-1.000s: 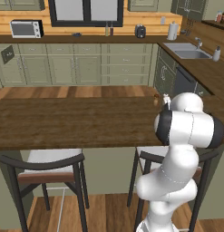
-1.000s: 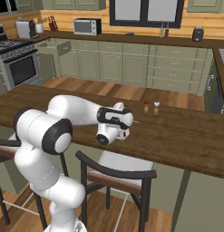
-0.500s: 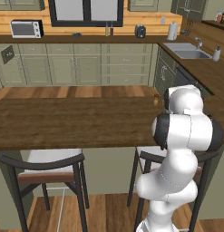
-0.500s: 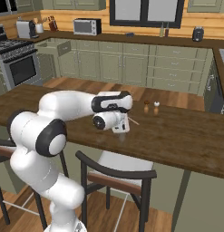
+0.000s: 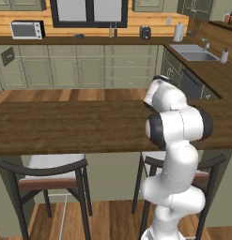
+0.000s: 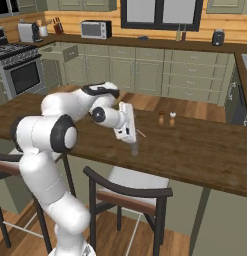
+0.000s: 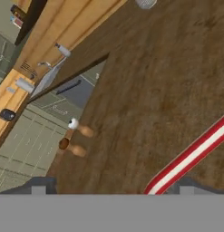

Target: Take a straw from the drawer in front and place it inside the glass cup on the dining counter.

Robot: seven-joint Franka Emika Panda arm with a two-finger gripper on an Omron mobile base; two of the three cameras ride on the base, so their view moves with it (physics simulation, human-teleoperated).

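Red-and-white straw held in claw above dining counter

Red-striped straw (image 7: 190,156) is held above the dark wood-grain dining counter (image 7: 168,81), sticking out from the gripper in the hand view. From the right base view it is a thin pink sliver (image 6: 140,133) just beside the gripper (image 6: 129,134), whose jaws grip it. The clear glass cup (image 6: 135,148) stands on the slab just below the claw. Salt and pepper shakers (image 6: 166,118) stand nearby.
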